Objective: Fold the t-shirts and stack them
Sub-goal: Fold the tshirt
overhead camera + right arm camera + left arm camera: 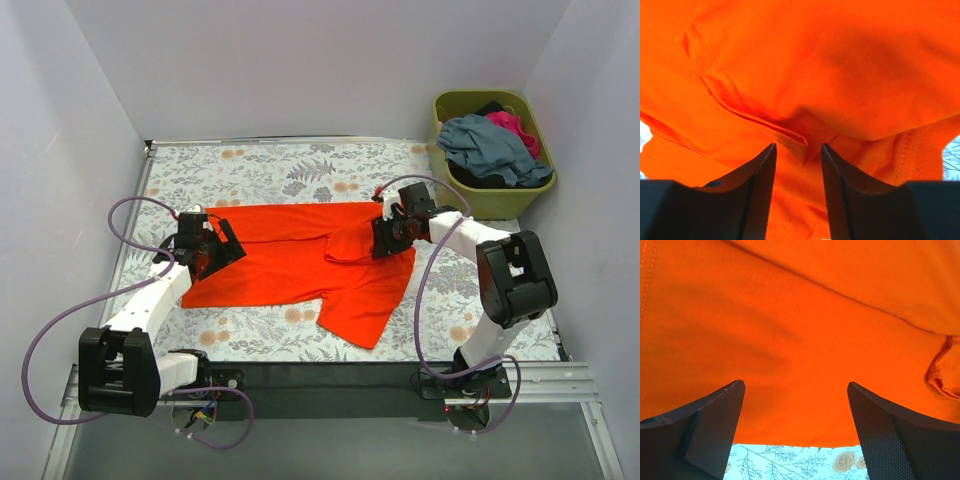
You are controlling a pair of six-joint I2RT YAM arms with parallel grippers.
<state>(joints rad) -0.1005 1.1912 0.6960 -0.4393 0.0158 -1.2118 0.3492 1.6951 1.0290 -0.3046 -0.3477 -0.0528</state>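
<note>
Top external view: the orange shirt (300, 265) lies spread on the table (260, 170), its long axis running left to right across both arms. The left gripper (212, 250) sits at the shirt's left end. The right gripper (386, 238) sits over the right part, where a fold (348, 245) is doubled onto the body. Each arm is nearest its own end, so judge that neither needs to reach across.

Left wrist view: the jaws stand wide apart with nothing between them. The shirt's edge crosses the gap, with cloth ahead and bare table behind. Treat the edge as roughly square to the approach.

Right wrist view: the jaws are set narrower but not closed. The corner of the fold lies in line with the gap, at the tips. Clear space shows on both sides of it, so treat it as not gripped.

The other shirts, grey-blue (490, 145), pink (520, 125) and dark (480, 180), are heaped in the basket (500, 203) at the far right corner, nearer the right arm.

Markings: you will find no brand, label or readable writing on the shirt, the grippers or the basket. The table carries a floral print only.
</note>
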